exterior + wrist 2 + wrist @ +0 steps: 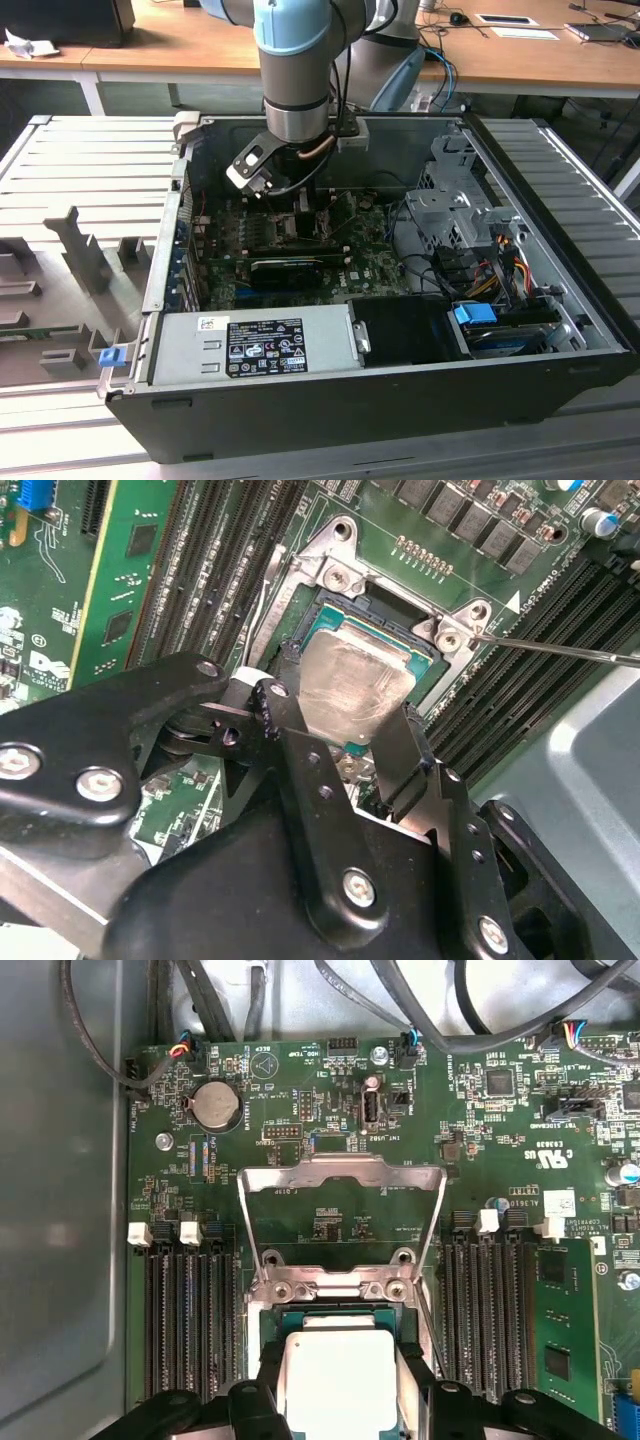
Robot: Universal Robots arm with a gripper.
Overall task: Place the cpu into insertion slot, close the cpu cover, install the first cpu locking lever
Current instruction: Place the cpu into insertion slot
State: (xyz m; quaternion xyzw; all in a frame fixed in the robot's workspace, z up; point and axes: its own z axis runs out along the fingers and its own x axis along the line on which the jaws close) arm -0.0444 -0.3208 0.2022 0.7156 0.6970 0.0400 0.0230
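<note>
The cpu point(355, 680) is seen at the insertion slot point(392, 602), its pale metal face turned up and a strip of its green edge showing against the slot's black frame. It is not grasped by the gripper point(345, 715): the black fingers point(400, 760) are open at two opposite sides of it. Whether it is fully seated in the slot cannot be told. In the second wrist view its near part is covered by the fingers and the gripper body. In the first wrist view the cpu point(340, 1375) is cut off by the picture's edge, with a finger on either side.

The cpu cover point(340, 1168) is swung open and laid back over the green motherboard point(300, 1110), hinged at the slot's rim, so the board is seen through its cut-out centre. A thin locking lever point(560, 648) is raised clear of the slot and runs out over the memory slots point(185, 1330), its far end cut off.

In the exterior view the arm point(295, 60) reaches down into the open computer case point(400, 385), which lies on a ribbed grey bench point(90, 170). The gripper point(300, 205) is hard to make out there against the dark board, just behind the black graphics card point(285, 268).
</note>
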